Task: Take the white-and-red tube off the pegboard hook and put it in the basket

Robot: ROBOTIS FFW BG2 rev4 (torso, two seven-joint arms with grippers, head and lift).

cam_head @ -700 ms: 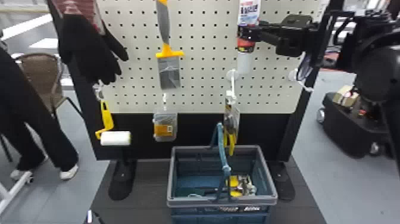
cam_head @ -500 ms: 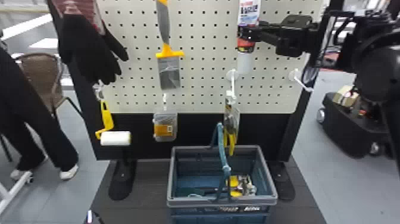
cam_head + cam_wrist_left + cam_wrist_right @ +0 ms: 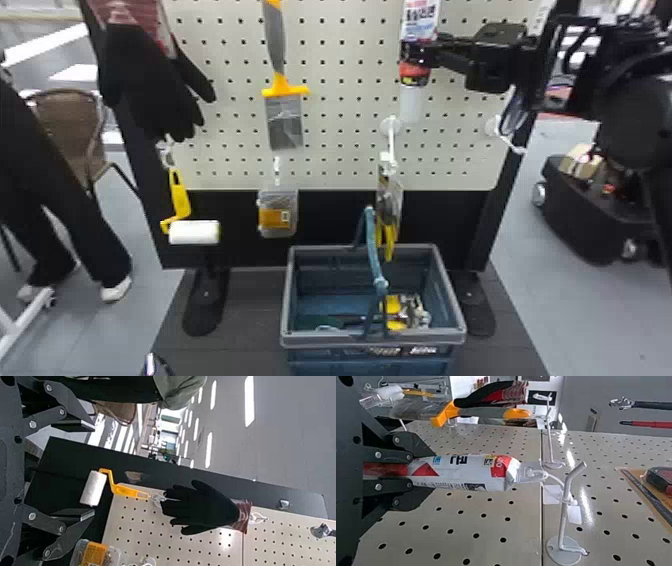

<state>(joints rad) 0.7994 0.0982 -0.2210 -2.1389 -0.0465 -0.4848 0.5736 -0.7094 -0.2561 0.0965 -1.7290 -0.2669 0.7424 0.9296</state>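
The right hand (image 3: pixel 416 54) is clamped on the white-and-red tube (image 3: pixel 420 21), upright before the pegboard (image 3: pixel 340 120); its loop seems to be round the hook (image 3: pixel 565 512), though the overlap is hard to read. The left hand (image 3: pixel 156 367) has its fingers apart. Below, the basket (image 3: pixel 372 340) (handle (image 3: pixel 373 250) raised across its opening) contains yellow-and-metal items (image 3: pixel 407 311).

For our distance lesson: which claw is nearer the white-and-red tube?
Right: the right claw grips the tube; the left claw is open, farther off, facing the yellow-handled white roller.
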